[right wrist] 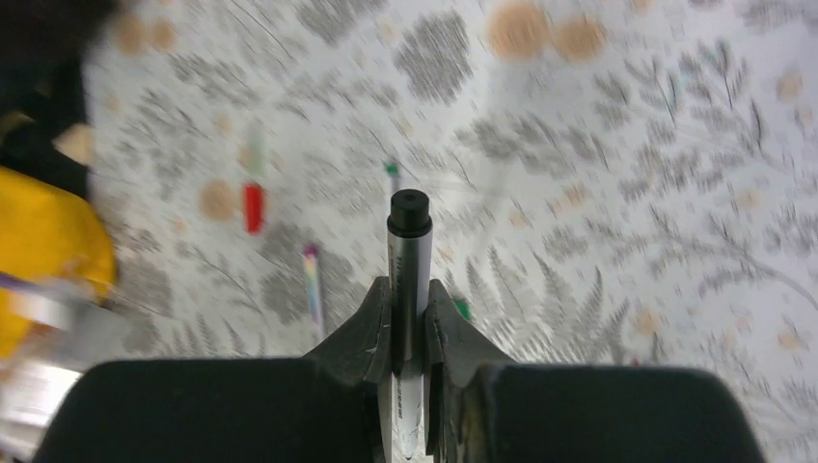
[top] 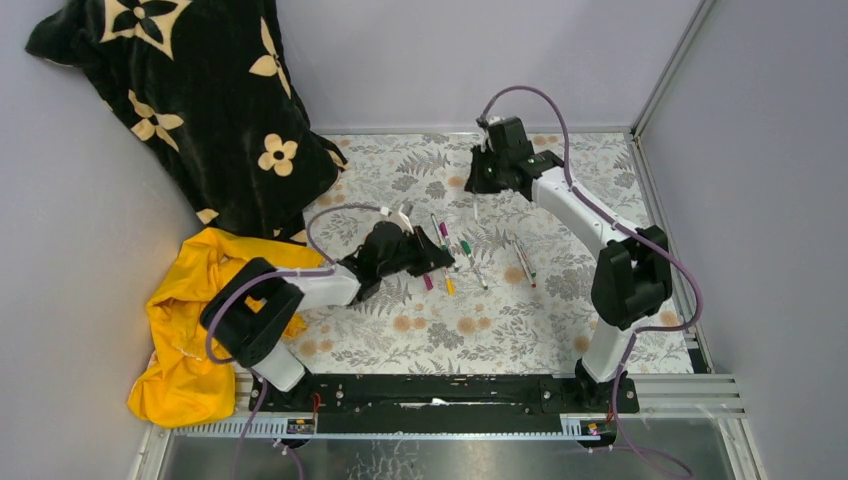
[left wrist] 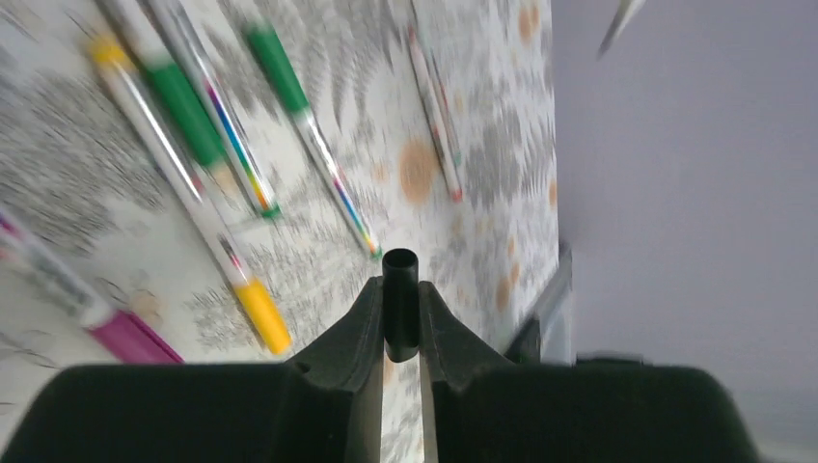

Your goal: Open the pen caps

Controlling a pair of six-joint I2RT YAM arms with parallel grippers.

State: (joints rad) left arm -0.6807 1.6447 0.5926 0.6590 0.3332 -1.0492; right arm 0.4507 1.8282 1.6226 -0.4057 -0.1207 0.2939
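The left gripper (left wrist: 399,318) is clamped on a short black cap (left wrist: 400,275), low over the tabletop (top: 560,330). The cap's long axis runs straight out between the fingers and its hollow mouth points to 12 o'clock in the left wrist view. The right gripper (right wrist: 409,291), raised toward the far side, is closed on a pale pen (right wrist: 409,246) held mid-barrel, black end toward 12 o'clock in its own view.

The other pens (top: 447,262) lie near the middle of the tabletop, roughly parallel, with long axes about 11 to 5 o'clock in the top view. A yellow cap (left wrist: 262,313) and a magenta cap (left wrist: 130,335) are on their barrels.

These look light, rigid and smooth, so likely to slip or roll. I would pinch the barrel at mid-length, grip the cap across its sides, and pull along the axis.
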